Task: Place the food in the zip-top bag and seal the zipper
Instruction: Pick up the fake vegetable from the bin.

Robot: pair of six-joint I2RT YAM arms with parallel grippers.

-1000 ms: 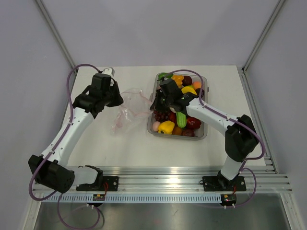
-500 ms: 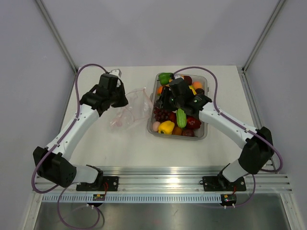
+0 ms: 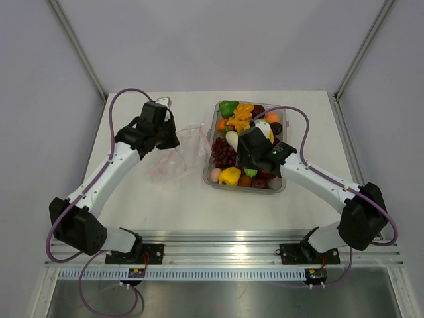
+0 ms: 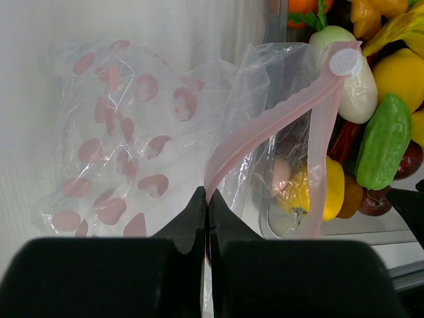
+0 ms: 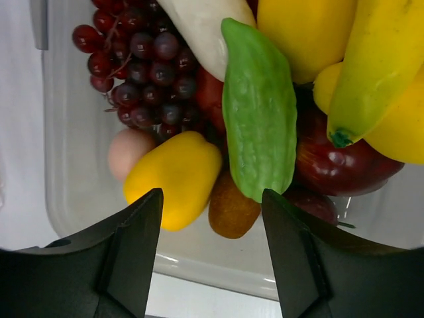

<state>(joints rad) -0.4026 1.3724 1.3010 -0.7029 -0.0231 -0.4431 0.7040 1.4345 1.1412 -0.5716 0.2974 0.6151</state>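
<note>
The zip-top bag (image 3: pixel 184 149) is clear with pink heart prints (image 4: pixel 126 132) and lies left of the tray. My left gripper (image 4: pixel 207 199) is shut on its pink zipper (image 4: pixel 265 122), whose two strips stand apart at the mouth. The left gripper (image 3: pixel 171 140) sits at the bag's middle. The food is piled in the tray: a green gourd (image 5: pixel 260 112), yellow pepper (image 5: pixel 173 175), grapes (image 5: pixel 139 66), a brown piece (image 5: pixel 232 212) and a red apple (image 5: pixel 338 162). My right gripper (image 5: pixel 211 193) hangs open just above the tray's near end (image 3: pixel 252 167), holding nothing.
The grey translucent tray (image 3: pixel 278 185) stands right of the bag, its near rim (image 5: pixel 218 265) below my right fingers. A banana (image 5: pixel 377 59), white radish (image 5: pixel 199 26) and pink piece (image 5: pixel 126 152) crowd it. Bare white table (image 3: pixel 165 205) lies in front.
My right gripper has opened and moved right from the tray's left side. My left gripper has carried the bag's edge slightly right, toward the tray.
</note>
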